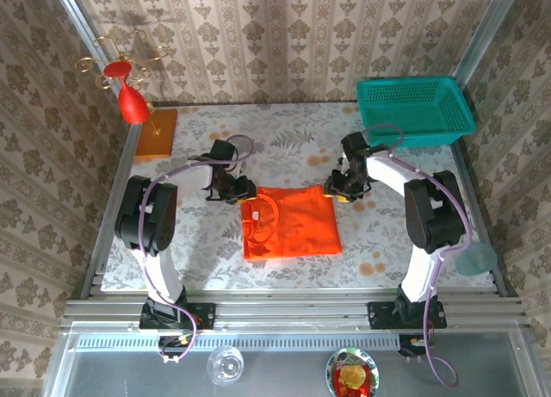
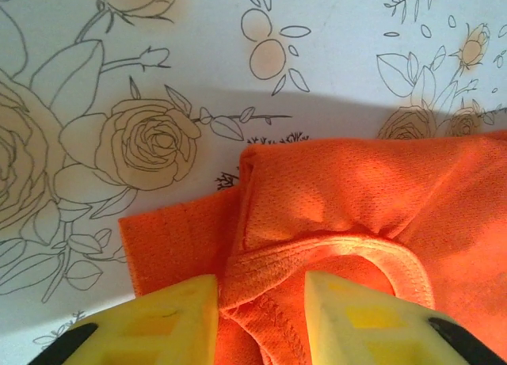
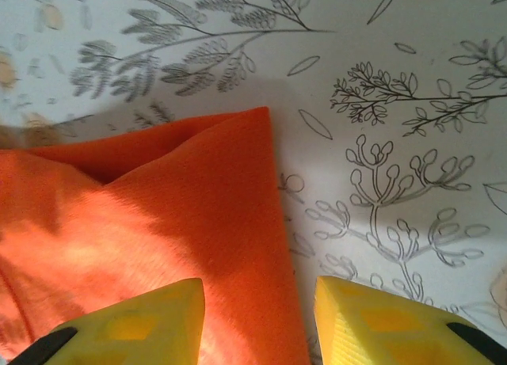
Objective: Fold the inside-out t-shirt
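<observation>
Lying flat mid-surface, the orange-red t-shirt [image 1: 291,225] is folded into a rough rectangle, seams out. Its collar [image 1: 263,216] sits on the left half, and the bottom edge runs along the right side.

Left end effector [image 1: 243,190] is low at the shirt's far-left corner. In the left wrist view its [image 2: 260,292] yellow fingers [image 2: 178,313] stand apart with the stitched collar band [image 2: 348,254] and bunched cloth lying between them, spread and not pinching. A single-layer flap [image 2: 170,238] pokes out left of the fold onto the floral surface [image 2: 95,80].

Right end effector [image 1: 338,190] is low at the far-right corner. In the right wrist view its [image 3: 260,292] fingers [image 3: 154,317] are also parted and straddle the shirt's right edge [image 3: 273,246] – one finger over cloth, the other over bare surface [image 3: 412,191]. The cloth there lies flat and unpinched, with the corner tip pointing far.

Other items, all well apart from the shirt:
- teal basket [image 1: 415,111] at the far right
- red ornament [image 1: 131,102] on a gold wire stand at the far left
- flat orange board [image 1: 157,134] just beside the stand – on the surface's far-left edge
</observation>
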Robot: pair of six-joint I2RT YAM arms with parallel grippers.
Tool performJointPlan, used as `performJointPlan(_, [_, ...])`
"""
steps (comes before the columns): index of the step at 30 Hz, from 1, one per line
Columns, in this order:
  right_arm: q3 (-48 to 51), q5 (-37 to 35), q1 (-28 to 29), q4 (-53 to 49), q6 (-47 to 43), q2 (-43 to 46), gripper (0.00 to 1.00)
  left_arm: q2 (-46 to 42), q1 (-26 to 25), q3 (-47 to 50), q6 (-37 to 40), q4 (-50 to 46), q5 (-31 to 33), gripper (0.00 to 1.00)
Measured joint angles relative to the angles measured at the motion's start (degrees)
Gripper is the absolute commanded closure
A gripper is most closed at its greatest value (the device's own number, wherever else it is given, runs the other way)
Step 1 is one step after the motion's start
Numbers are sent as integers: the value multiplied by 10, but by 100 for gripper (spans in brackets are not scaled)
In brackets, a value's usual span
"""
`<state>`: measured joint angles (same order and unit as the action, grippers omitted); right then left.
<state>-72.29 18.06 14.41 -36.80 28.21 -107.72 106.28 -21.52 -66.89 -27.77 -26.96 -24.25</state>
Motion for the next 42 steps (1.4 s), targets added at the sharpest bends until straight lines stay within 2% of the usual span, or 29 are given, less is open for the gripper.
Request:
performJointPlan(5, [-1,7,0,8,-3,-36,60,14,0,0,0,5,-2,72])
performJointPlan(8, [-4,16,-3,10,-5,-38,64,14,0,0,-1,7,-2,79])
performJointPlan(11, [-4,17,-5,9,-7,-39,72,14,0,0,-2,9,-3,91])
performJointPlan(14, [-4,18,-7,13,-10,-42,84,12,0,0,-2,10,-5,100])
performJointPlan(20, [-4,21,-7,28,-10,-46,100,-27,-2,1,0,1,1,100])
performJointPlan(27, [-4,21,-9,34,-9,-46,100,-81,-2,14,7,-13,25,100])
performJointPlan(33, [-4,21,-9,34,-9,-46,100,-21,-2,20,20,-22,40,100])
performJointPlan(36, [-4,22,-9,35,-8,-46,91,8,-1,5,26,-28,39,98])
performJointPlan(42, [-3,22,-9,25,3,-28,68,3,-1,-3,35,-41,59,80])
